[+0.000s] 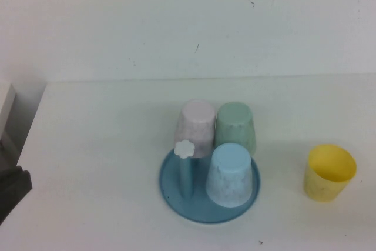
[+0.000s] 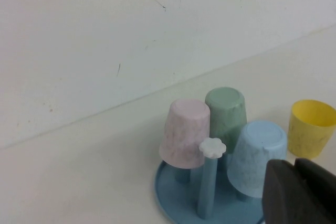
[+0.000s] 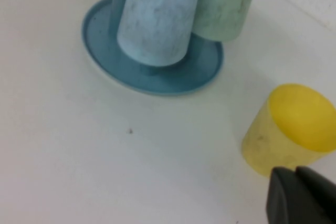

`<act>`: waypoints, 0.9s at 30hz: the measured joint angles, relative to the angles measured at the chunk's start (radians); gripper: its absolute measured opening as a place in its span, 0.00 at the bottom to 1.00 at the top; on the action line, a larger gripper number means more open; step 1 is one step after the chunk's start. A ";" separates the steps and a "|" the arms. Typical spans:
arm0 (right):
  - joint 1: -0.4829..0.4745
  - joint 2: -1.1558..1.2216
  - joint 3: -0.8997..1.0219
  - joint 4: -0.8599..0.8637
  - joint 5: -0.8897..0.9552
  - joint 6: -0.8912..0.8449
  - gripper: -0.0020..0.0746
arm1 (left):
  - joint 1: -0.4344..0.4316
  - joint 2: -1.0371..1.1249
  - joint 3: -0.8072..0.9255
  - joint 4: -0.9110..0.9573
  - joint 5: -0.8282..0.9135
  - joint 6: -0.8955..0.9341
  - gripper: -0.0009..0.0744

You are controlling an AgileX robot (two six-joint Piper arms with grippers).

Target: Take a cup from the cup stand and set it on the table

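1. Left tool (image 2: 302, 192): dark fingers pressed together, holding nothing, seen in its wrist view and the high view, near the cup stand (image 1: 176, 195).
2. Right tool (image 3: 299, 198): closed, empty, raised well above the table.
3. Yellow cup: small, tapered, faintly speckled plastic; stands upright, mouth up, on the white desk (image 1: 88, 145), apart from the stand on the robot's right.
4. Cup stand: round teal dish; one bare peg with white flower cap (image 1: 185, 149).
5. Light blue cup (image 1: 232, 174), pink cup (image 1: 195, 126) and pale green cup (image 1: 236, 125) sit inverted on pegs.
6. No readable writing.
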 joint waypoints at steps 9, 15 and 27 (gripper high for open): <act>0.000 0.000 0.002 0.002 0.094 0.000 0.03 | 0.043 -0.004 0.000 -0.022 0.002 0.000 0.01; 0.000 0.000 0.002 0.004 0.123 0.000 0.03 | 0.380 -0.115 0.016 -0.078 -0.024 -0.018 0.01; 0.000 0.000 0.002 0.015 0.136 0.000 0.03 | 0.757 -0.395 0.300 -0.336 -0.347 0.021 0.01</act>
